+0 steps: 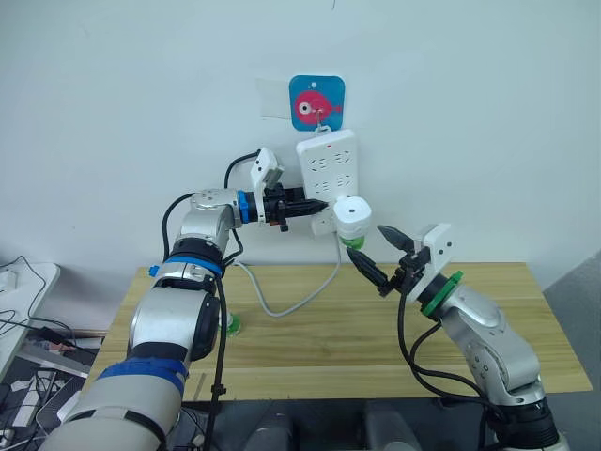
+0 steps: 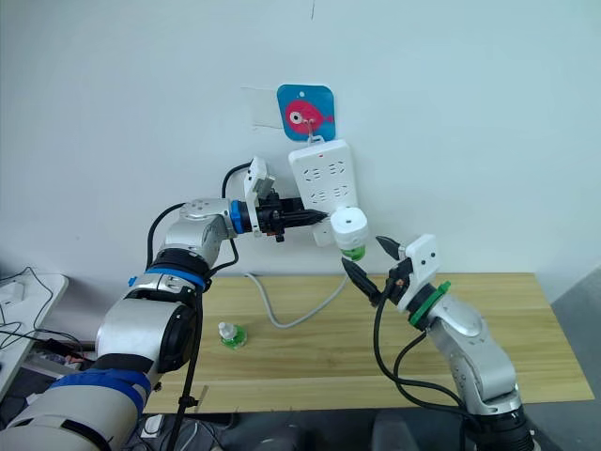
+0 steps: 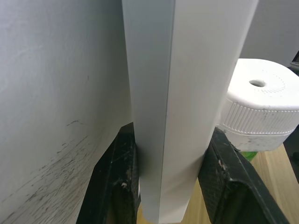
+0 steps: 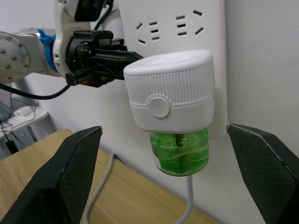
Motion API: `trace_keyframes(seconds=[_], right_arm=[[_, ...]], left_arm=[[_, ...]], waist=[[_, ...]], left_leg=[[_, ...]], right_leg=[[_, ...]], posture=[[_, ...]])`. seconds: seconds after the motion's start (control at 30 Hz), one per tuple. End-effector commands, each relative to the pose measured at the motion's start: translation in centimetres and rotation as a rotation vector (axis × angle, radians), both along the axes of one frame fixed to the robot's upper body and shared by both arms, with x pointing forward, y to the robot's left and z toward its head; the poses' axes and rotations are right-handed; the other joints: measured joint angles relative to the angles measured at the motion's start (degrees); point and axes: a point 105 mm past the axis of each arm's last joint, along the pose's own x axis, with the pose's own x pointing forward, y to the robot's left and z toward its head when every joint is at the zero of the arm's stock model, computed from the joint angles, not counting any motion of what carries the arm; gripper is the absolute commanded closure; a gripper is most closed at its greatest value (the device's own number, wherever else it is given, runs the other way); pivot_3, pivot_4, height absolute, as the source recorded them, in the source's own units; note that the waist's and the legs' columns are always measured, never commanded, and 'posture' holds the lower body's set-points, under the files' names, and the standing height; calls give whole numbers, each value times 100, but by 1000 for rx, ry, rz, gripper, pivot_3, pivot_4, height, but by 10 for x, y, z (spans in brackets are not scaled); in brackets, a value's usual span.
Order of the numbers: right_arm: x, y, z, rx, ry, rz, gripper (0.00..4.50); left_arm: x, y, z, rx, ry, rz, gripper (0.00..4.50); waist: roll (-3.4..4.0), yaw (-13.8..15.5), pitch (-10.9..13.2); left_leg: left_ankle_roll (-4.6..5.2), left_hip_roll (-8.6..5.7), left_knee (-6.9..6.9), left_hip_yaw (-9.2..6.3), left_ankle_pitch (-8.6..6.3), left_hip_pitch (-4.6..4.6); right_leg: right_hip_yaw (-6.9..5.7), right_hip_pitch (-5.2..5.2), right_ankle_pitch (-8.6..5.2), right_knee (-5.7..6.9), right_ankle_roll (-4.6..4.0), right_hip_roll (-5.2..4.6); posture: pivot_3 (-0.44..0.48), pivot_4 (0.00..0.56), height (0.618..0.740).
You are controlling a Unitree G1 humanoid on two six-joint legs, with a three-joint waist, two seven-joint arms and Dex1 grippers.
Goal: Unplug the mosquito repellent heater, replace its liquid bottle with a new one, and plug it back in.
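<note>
The white mosquito repellent heater (image 1: 352,212) is plugged into the lower part of a white power strip (image 1: 327,164) hanging on the wall. A green liquid bottle (image 4: 180,151) is screwed in beneath the heater. My left gripper (image 1: 319,204) is shut on the strip's side edge, level with the heater; its black fingers (image 3: 117,182) clamp both faces of the strip. My right gripper (image 1: 367,241) is open just in front of and below the heater. Its fingers (image 4: 70,172) are spread wide to either side, touching nothing. A second small green bottle (image 2: 230,334) stands on the wooden table.
The strip hangs from a blue hook plate with a pink fish (image 1: 316,101). Its grey cable (image 1: 282,305) droops down onto the table (image 1: 488,329) and off its back left. The wall is close behind everything.
</note>
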Motion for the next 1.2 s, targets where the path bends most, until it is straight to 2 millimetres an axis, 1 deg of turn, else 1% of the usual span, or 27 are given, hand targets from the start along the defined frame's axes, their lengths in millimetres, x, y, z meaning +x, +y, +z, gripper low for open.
trace_keyframes(seconds=[0.03,0.33,0.5,0.63,0.7,0.8,0.83,0.97,1.13,1.2], right_arm=[[1,17,24,-11,-91,-10,0],[19,37,34,-52,-141,-93,0],[30,38,36,-92,-159,-150,0],[32,38,33,-114,-164,-144,0],[33,37,35,-115,-171,-146,419],[33,36,36,-120,-178,-147,1342],[33,36,36,-120,-179,-148,1412],[29,35,36,-128,-181,-153,1412],[16,27,37,-131,-175,-164,1412],[12,24,39,-130,-173,-169,1412]], left_arm=[[3,-3,19,-36,-61,12,3198],[2,-3,20,-31,-63,12,3198],[2,-3,20,-30,-68,11,3198],[2,-4,21,-29,-70,13,3198],[2,-3,21,-30,-72,16,3198],[2,-4,21,-30,-73,17,3198],[2,-4,21,-31,-74,18,3198],[4,-3,20,-29,-76,32,3198],[7,1,18,-17,-79,64,3198],[8,2,18,-15,-81,68,3198]], waist=[[0,-7,1],[-5,-9,3],[-5,-9,3],[-5,-10,3],[-5,-9,3],[-5,-10,3],[-5,-10,3],[-5,-10,3],[-5,4,3],[-5,5,3]], left_leg=[[0,0,0,0,0,0],[-3,-2,0,-4,2,-2],[-3,-3,1,-4,2,-3],[-3,-4,1,-3,2,-4],[-4,-4,1,-3,2,-5],[-4,-4,2,-3,2,-6],[-4,-4,2,-3,2,-6],[-4,-4,3,-3,3,-6],[-5,-5,4,-9,3,-17],[-5,-7,10,-11,3,-38]], right_leg=[[0,-1,0,2,0,0],[0,-6,1,2,-1,0],[1,-8,1,3,-2,0],[1,-9,1,3,-2,-1],[2,-10,2,3,-2,-1],[1,-11,2,5,-3,-1],[1,-12,2,5,-3,-1],[2,-13,2,7,-3,-1],[-3,-18,2,2,-3,-2],[-5,-33,2,0,-3,-3]], posture=[[-202,132,740],[-192,136,740],[-187,134,740],[-185,133,740],[-185,133,740],[-185,130,740],[-185,130,740],[-187,131,740],[-188,130,740],[-189,130,740]])
